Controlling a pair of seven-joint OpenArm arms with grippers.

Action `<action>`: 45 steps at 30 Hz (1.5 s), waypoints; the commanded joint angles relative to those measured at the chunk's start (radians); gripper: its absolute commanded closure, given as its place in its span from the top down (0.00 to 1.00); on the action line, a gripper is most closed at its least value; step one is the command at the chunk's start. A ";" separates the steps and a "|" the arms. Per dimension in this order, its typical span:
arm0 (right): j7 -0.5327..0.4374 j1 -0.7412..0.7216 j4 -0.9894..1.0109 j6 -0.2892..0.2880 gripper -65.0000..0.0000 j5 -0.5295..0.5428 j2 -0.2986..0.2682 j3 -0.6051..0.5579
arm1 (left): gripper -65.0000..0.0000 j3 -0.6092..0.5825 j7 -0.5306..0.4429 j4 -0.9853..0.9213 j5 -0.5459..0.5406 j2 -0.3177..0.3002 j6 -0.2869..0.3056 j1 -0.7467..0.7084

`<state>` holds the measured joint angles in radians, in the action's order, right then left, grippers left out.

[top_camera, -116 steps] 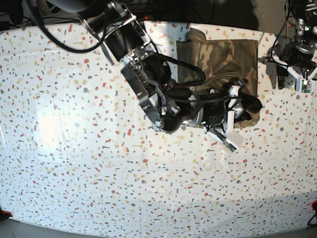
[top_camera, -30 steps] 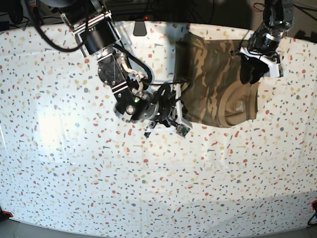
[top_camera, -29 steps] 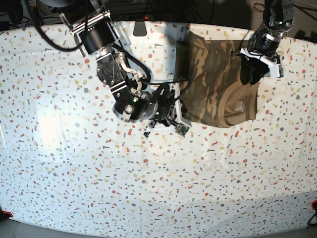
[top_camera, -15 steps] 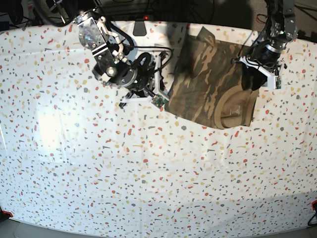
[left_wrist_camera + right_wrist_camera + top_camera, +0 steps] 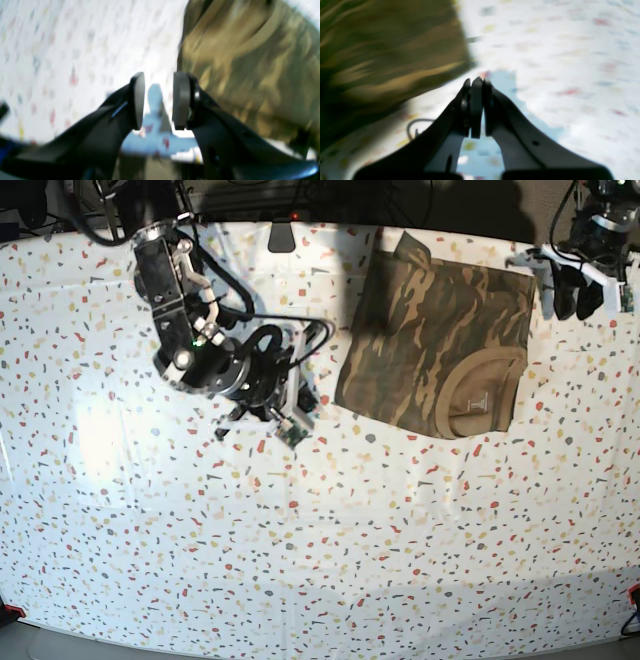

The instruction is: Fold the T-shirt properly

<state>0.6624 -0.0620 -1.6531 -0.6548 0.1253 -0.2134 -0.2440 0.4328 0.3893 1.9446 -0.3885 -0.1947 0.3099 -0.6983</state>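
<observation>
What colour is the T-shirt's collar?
Tan, against the camouflage T-shirt; collar shows best in the base view.

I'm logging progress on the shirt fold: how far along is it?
Mostly done: the T-shirt lies folded into a compact block, tan collar on top. Nothing is in hand: the left gripper is open and empty, the right gripper shut beside the cloth. Left: perhaps squaring the skewed bundle.

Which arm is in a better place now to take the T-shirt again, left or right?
Probably the left. The left gripper is open beside the T-shirt, at its collar-side edge. The right gripper is shut and off the cloth.
</observation>
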 commanded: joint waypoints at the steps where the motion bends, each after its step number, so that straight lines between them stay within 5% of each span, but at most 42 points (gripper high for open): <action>1: -0.021 -0.032 -0.018 0.000 0.00 0.002 0.000 0.025 | 0.29 0.005 -0.031 0.005 -0.013 -0.007 0.005 -0.012; 11: -0.130 -0.172 0.184 0.002 0.00 0.005 0.020 0.049 | 0.24 0.004 -0.014 -0.270 -0.058 -0.002 0.005 0.036; 23: -0.133 -0.334 0.453 0.000 0.00 -0.045 0.217 0.045 | 0.24 0.004 0.068 -0.505 -0.057 0.034 0.080 0.224; 31: 0.014 -0.327 0.453 -0.028 0.00 -0.043 0.221 -0.034 | 0.24 0.004 0.092 -0.604 -0.058 0.035 0.161 0.295; 45: 0.030 -0.197 0.453 -0.043 0.00 -0.043 0.221 -0.051 | 0.24 0.004 0.025 -0.599 -0.059 0.030 0.241 0.302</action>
<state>0.6628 -0.2539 -1.1931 -0.6857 0.0811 0.0029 -0.2935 0.4511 0.2726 1.3560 -0.5140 -0.1703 0.5537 -0.3771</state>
